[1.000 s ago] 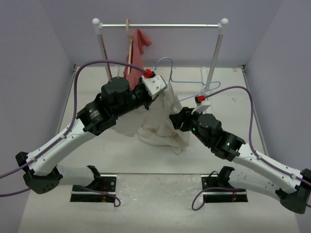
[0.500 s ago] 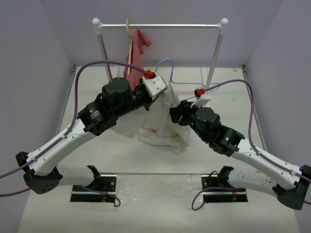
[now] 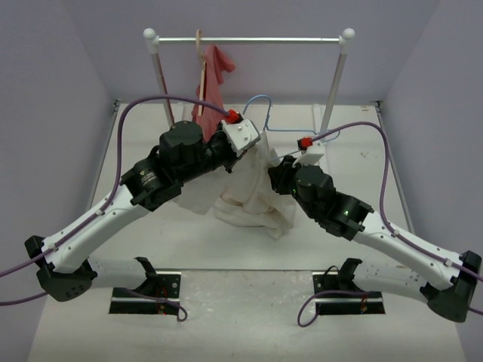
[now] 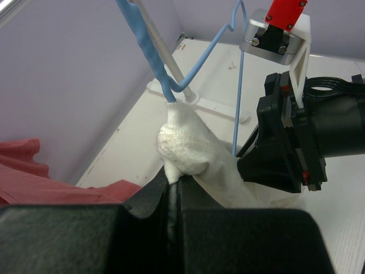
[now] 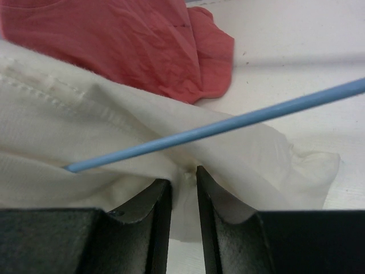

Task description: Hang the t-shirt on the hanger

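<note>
Logging my left gripper [image 4: 173, 191] clamped on a wad of t-shirt [image 4: 183, 145], hanger [image 4: 149, 48] entering it just above; right gripper [image 5: 183, 188] nearly closed around t-shirt beneath the hanger.

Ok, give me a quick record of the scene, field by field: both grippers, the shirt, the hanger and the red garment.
left gripper: shut on the t-shirt, cloth bunched at its tips
right gripper: part open around a t-shirt fold
t-shirt: cream, held up between the arms, rest heaped on the table
hanger: light blue, one end inside the bunched cloth
red garment: hanging from the rack
</note>
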